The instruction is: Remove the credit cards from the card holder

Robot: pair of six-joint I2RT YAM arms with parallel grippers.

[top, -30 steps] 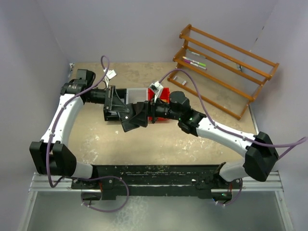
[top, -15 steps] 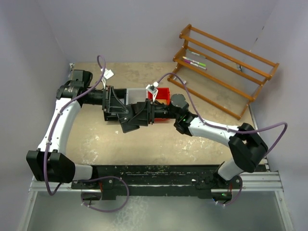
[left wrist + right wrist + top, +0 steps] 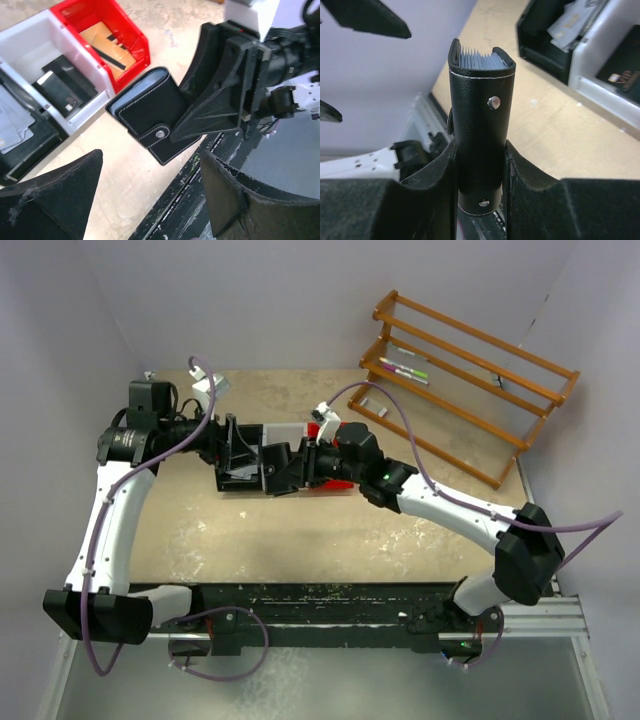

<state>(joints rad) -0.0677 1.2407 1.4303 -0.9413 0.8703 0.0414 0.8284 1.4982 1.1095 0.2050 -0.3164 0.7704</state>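
Top external, tan table (image 3: 300, 530), grey walls (image 3: 300, 300), R jaws grip wallet (image 3: 147, 112), L jaws wide

We find the small black folding leather card holder (image 3: 150, 117) clamped between the fingers of the right gripper (image 3: 480, 150), just beside the near corner of the red plastic tray (image 3: 134, 44). The thin grey-blue plastic credit cards (image 3: 480, 57) stand packed inside it. The left gripper (image 3: 150, 172) faces it from the left, fingers spread, not touching. The red tray ends a joined row on the right, with the white tray (image 3: 30, 32) in the middle and the black tray (image 3: 42, 145) on the left. A flat black square (image 3: 62, 87) lies in the white one. Behind, to the right, stands the slatted wooden rack (image 3: 470, 380), with pens (image 3: 403, 370) on it.
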